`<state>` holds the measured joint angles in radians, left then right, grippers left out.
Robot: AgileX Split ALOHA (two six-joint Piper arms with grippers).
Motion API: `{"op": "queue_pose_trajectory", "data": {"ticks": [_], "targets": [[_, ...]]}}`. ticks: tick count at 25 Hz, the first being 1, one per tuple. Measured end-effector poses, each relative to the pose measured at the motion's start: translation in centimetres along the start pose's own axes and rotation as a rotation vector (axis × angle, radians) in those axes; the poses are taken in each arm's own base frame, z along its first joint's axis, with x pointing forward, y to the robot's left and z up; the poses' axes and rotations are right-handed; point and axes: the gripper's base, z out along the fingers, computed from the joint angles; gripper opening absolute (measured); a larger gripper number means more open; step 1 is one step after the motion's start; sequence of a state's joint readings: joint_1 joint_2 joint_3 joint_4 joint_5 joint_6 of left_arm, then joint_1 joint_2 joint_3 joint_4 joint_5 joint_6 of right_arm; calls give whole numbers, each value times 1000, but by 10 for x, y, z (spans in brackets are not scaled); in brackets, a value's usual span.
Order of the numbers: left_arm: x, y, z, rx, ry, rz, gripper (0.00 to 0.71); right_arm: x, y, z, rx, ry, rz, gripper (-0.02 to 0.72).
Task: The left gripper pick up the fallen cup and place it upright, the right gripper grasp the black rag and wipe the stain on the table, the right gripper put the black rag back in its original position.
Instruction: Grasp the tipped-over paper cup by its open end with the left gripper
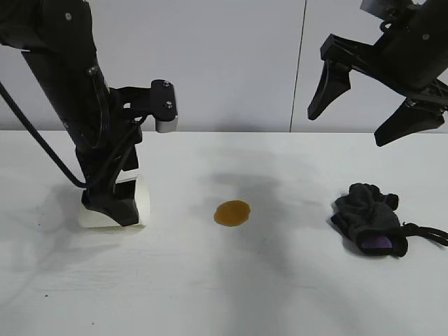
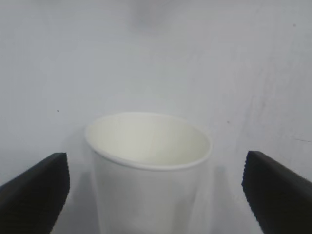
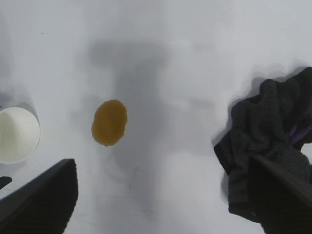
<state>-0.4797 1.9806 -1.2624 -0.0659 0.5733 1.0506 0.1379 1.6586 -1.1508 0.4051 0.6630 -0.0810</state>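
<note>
The left gripper (image 1: 112,206) straddles the fallen white paper cup (image 1: 133,203) with wide jaws (not touching). The right gripper (image 1: 374,105) hangs spread above the lumpy black fleece rag (image 1: 371,220).

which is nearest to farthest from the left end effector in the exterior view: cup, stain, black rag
1. The cup, lying on its side between the open jaws of the left end effector, at the table's left.
2. The stain, mid-table, to the cup's right.
3. The black rag, far right, below the raised, open right end effector.
</note>
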Motion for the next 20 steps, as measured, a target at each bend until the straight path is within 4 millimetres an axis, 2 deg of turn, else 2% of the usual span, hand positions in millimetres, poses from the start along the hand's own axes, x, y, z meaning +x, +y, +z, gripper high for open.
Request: {"op": "queue_pose_trajectory", "data": {"ticks": [5,15,16,20], "targets": [[2,-2,5,-9,-4,1,694,0,0,0,1,0,-8,651],[7,-7,30,35,26,-4,694,0,0,0,1,0,-14,651],[7,-7,31,33,25,-5,676,0,0,0,1,0,-14,651],[7,-7,31,27,21,-5,496,0,0,0,1,0,-14,651]]}}
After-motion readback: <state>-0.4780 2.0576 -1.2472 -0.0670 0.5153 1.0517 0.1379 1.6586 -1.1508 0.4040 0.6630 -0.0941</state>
